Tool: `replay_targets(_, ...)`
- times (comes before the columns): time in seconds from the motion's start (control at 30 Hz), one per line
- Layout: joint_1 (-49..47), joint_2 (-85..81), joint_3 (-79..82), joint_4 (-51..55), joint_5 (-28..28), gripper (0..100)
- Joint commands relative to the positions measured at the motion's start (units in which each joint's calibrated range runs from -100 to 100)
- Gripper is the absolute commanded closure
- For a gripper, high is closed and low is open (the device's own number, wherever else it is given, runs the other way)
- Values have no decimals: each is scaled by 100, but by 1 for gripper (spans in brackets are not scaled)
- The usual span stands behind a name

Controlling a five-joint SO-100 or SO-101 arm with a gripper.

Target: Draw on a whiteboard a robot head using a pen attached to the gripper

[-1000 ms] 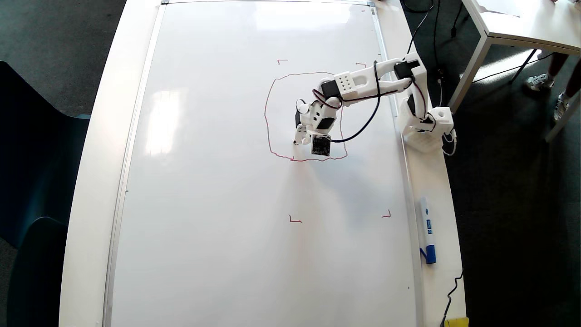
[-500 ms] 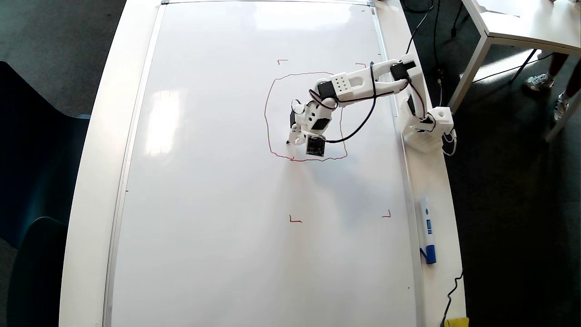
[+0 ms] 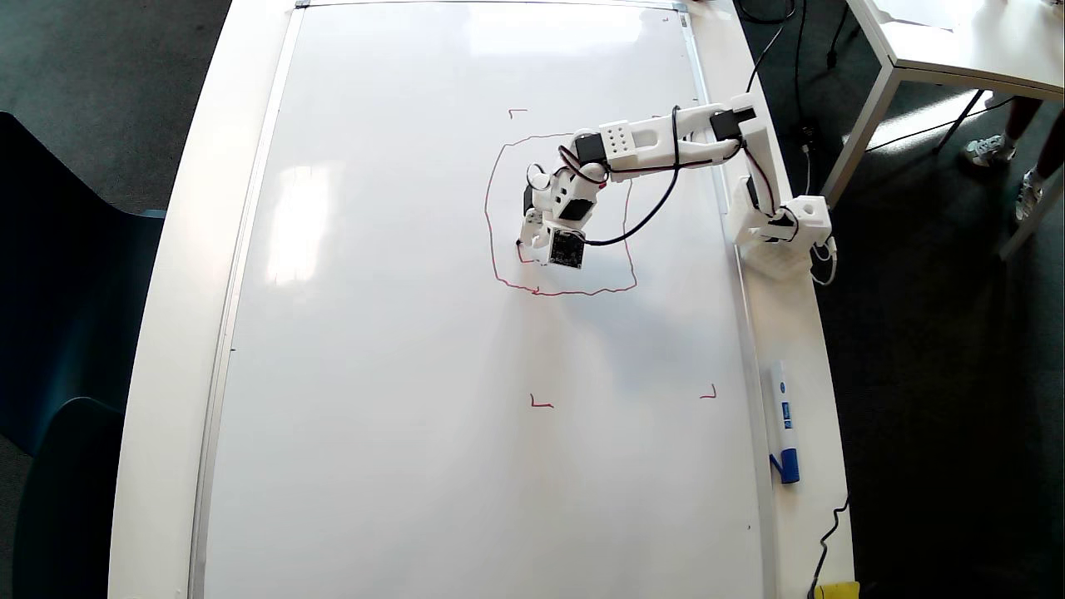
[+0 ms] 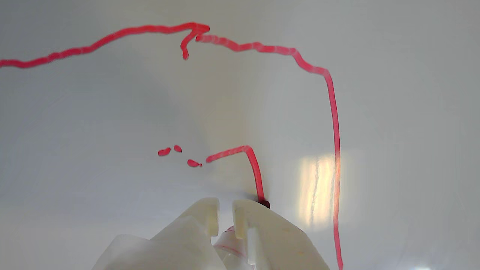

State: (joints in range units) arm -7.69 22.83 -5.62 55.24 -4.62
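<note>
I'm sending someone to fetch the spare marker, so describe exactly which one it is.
Find the big whiteboard in the overhead view, then follow its right-hand frame down past the arm's base. The spare marker lies on the white strip just outside the frame, with a blue cap and blue label, nothing beside it.

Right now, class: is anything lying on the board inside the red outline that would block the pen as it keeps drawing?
Nothing visible: inside the outline the board is bare around the pen.
</note>
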Motion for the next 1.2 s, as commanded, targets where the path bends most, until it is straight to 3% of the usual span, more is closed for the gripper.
replay_targets(0.0,220,-23,-60,11,82,99)
replay_targets(0.7,272,-1373,2019,37,398,99)
replay_targets(1.17,-398,-1432,2064,-41,355,99)
